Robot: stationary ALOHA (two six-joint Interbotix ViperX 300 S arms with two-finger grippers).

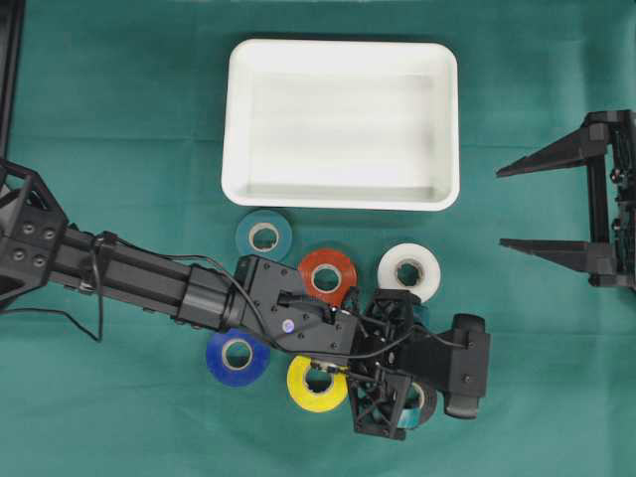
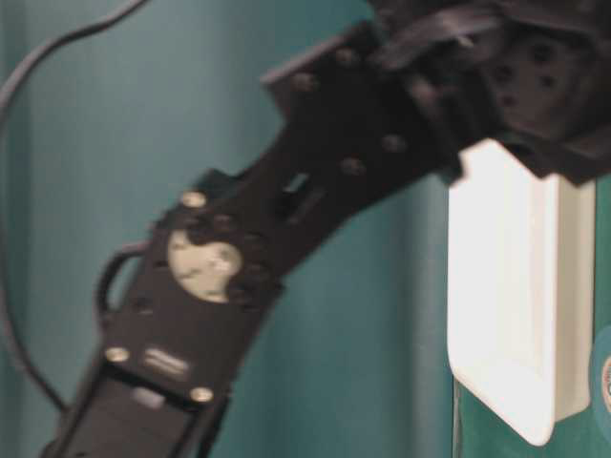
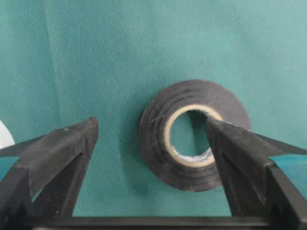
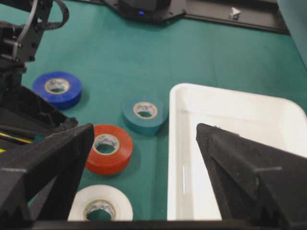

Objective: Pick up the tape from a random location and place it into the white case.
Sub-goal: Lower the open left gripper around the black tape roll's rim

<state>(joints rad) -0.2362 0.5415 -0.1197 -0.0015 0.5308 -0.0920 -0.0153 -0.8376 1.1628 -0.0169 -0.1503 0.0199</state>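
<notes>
A big white rectangular plastic case [image 1: 343, 124] with rounded corners is seen at the top centre of the overhead view, sitting on the green cloth-covered counter [image 1: 119, 149]. Just below it a bunch of tape rolls is scattered: a teal roll [image 1: 263, 236], a red roll [image 1: 328, 277], a white roll [image 1: 409, 270], a blue roll [image 1: 238, 356] and a yellow roll [image 1: 316, 384].

The left hand [image 3: 151, 136] is moving low over the bottom-middle of the overhead view, spread wide. In the left wrist view a black tape roll [image 3: 194, 134] lying flat is framed between its fingers, off toward the right one, whose tip overlaps the roll's hole. Actual contact can't be made out, so nothing is gripped.

The right hand [image 1: 507, 207] is seen at the right edge of the overhead view, also spread wide, carrying nothing, well apart from the rolls.
</notes>
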